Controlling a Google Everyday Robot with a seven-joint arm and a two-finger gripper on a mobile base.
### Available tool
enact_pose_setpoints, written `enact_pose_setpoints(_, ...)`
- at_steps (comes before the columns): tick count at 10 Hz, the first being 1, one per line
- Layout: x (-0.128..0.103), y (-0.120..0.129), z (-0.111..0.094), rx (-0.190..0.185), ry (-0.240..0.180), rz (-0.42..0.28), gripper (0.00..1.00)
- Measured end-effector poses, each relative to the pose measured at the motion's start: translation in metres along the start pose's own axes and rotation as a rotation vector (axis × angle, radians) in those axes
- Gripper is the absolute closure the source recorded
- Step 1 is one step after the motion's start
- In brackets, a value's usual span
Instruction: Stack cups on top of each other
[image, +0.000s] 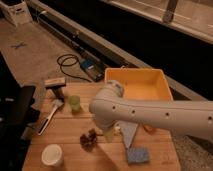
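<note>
The cream-white cup (52, 155) stands upright near the front left corner of the wooden table (70, 131). The smaller translucent green cup (74, 103) stands upright further back, left of centre. The two cups are well apart. My white arm (150, 116) reaches in from the right across the table. My gripper (109, 134) hangs down from its end at the table's middle, well above the surface. It is right of both cups, touches neither, and hangs just beside a brown spiky thing (89, 140).
A large yellow tub (137, 84) stands at the back right. A blue sponge (137, 155) and a grey-blue cloth (129, 132) lie front right. A white-handled brush (49, 118) and a mallet-like tool (55, 84) lie left. An orange thing (149, 129) peeks from under the arm.
</note>
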Motion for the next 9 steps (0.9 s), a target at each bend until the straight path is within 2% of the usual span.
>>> enact_pose_setpoints(1,-0.015,-0.011,0.003,0.004,-0.006,-0.033,0.26)
enact_pose_setpoints(3,-0.063,-0.04,0.008,0.021,-0.043,-0.142,0.26)
enact_pose_setpoints(5,-0.107,-0.052,0.009,0.029,-0.087,-0.263,0.26)
enact_pose_setpoints(6,-0.111,-0.053,0.009,0.031,-0.091,-0.281,0.26)
enact_pose_setpoints(9,-0.11,-0.052,0.009,0.031,-0.091,-0.279,0.26)
